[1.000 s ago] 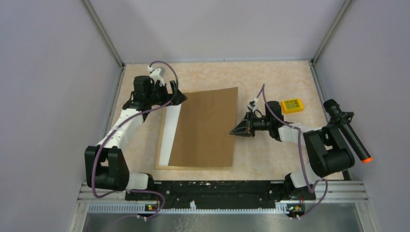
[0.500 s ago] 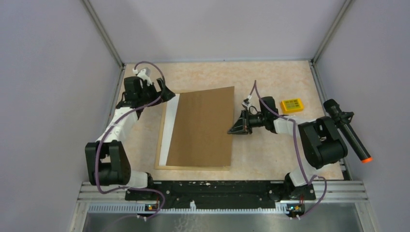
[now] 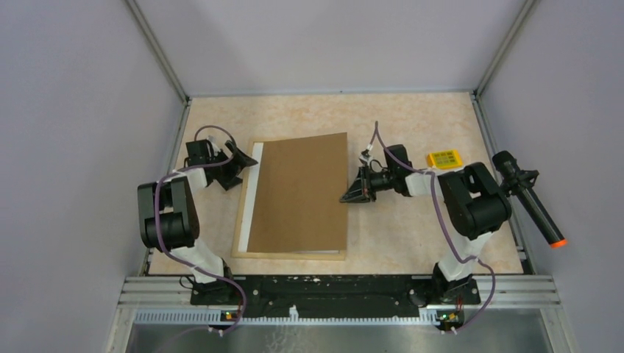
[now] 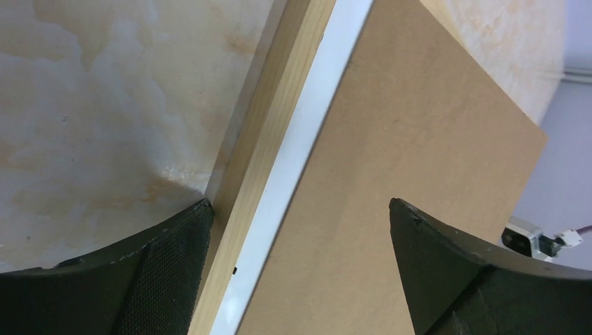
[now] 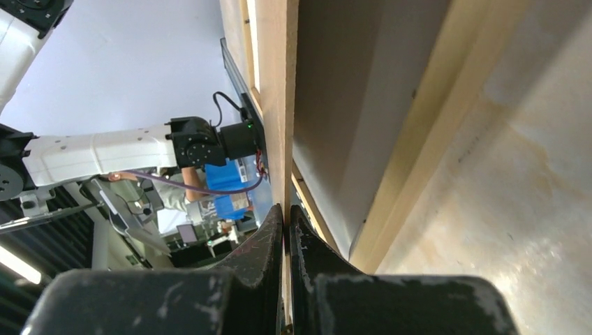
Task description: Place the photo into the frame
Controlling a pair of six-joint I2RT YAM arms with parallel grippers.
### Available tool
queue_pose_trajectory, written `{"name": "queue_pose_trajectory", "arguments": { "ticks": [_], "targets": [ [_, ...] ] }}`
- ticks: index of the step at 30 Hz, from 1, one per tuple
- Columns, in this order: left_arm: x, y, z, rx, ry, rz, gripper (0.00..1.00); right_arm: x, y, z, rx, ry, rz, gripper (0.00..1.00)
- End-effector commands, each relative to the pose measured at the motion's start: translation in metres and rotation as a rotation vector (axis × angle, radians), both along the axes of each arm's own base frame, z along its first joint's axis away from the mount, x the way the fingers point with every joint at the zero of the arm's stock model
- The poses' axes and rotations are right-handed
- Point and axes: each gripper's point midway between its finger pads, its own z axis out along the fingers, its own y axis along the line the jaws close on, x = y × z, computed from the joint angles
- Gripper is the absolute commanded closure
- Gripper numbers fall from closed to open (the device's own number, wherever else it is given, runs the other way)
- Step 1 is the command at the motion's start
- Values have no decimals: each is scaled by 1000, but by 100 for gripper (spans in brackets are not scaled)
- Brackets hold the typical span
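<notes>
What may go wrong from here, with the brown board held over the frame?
1. The right gripper pinches only the brown board's thin right edge; it may slip.
2. The board lies skewed, a white strip bare on its left, so it may land on the frame's rail.
3. The open left gripper sits at that rail and may push the frame.

Robotics lab test cell: plain grey walls enclose a marbled desk, robot arms bolted to a metal rail.
</notes>
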Motion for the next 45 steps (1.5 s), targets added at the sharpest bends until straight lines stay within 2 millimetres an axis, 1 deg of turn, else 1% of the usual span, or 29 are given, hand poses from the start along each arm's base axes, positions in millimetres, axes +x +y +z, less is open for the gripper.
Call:
{"name": "queue_pose_trajectory", "arguments": {
  "ticks": [1,5,9,13,16,19,20,23,25,26,29,30,33,36,38,40,42,44,45],
  "targets": [
    [-1,-17,2,-134,-16,-7,1,12,20,11,21,-95,46,100],
    [-2,-20,6,-151,-27,-12,1,19,28,6,1,-86,39,100],
    [-5,-22,9,-153,-36,-9,2,22,40,2,-12,-74,-18,100],
    [-7,-25,11,-159,-37,-9,2,25,45,0,-4,-58,-145,100],
    [-9,-27,11,-169,-37,-11,2,23,52,0,-1,-64,-216,100],
    [-10,-30,11,-183,-34,-17,2,22,54,-10,-61,-81,-236,100],
    [-9,-30,12,-182,-38,-21,2,22,52,-15,-95,-84,-228,98],
    [-8,-29,16,-169,-50,-25,2,21,42,-23,-202,-122,-207,90],
    [-7,-28,18,-162,-59,-26,2,21,35,-21,-271,-162,-191,77],
    [-6,-28,19,-158,-61,-28,2,18,29,-23,-321,-173,-163,69],
    [-3,-26,24,-140,-74,-37,1,11,14,-20,-428,-207,-104,50],
    [-2,-25,25,-131,-81,-42,1,10,7,-18,-465,-227,-98,44],
    [3,-17,32,-83,-96,-58,1,5,-12,-2,-535,-309,-90,26],
    [3,-9,33,-19,-86,-66,1,-2,-31,8,-608,-366,-81,19],
    [0,-7,35,14,-85,-73,1,-4,-39,8,-618,-376,-90,19],
    [-10,-9,37,14,-68,-95,1,-7,-40,4,-587,-357,-93,25],
    [-25,-12,35,21,-61,-120,1,-12,-35,-1,-536,-339,-83,31],
    [-40,-12,26,43,-43,-132,1,-17,-26,-4,-470,-329,-73,37],
    [-46,-11,20,57,-26,-132,1,-16,-24,-7,-456,-328,-71,39]
  ]
}}
